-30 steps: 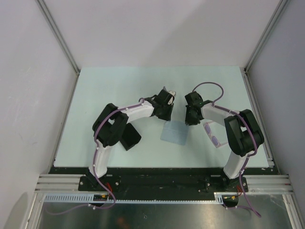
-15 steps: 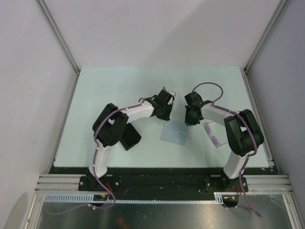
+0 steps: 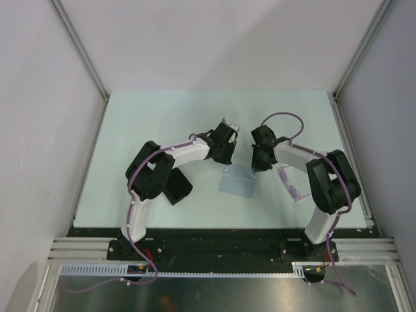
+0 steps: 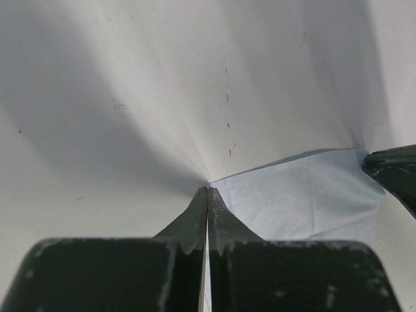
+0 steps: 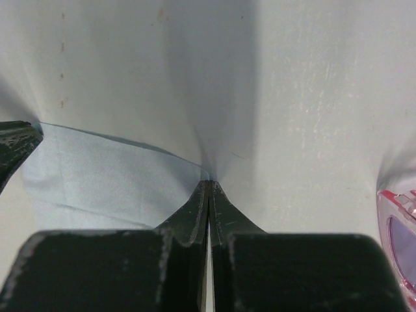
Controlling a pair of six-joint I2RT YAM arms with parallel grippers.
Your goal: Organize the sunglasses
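the sunglasses (image 3: 290, 184) lie flat on the table (image 3: 162, 117) on the right side, partly under the right arm's forearm, with the purple lenses facing up. they are apart from both grippers: neither one touches them. in the right wrist view only a bit of the pink frame and one purple lens (image 5: 400, 234) shows at the far right edge, off to the side of the fingers and well clear of the tips.

the right gripper (image 3: 258, 164) has its two fingers pressed together, and the tips (image 5: 208, 183) meet right at one far corner of the blue cloth (image 5: 104, 175), pinching it. the left gripper (image 3: 225, 159) stands the same way, its fingers closed with no gap, and its tips (image 4: 207, 190) are clamped on the other far corner of the cloth (image 4: 305, 195).

from above, the cloth (image 3: 237, 180) sits between the two grippers, near the middle of the table, with the sunglasses just beside its right edge. each wrist view catches the other gripper's dark tip at the cloth's opposite corner. a black case (image 3: 177, 187) lies to the left, partly under the left arm.
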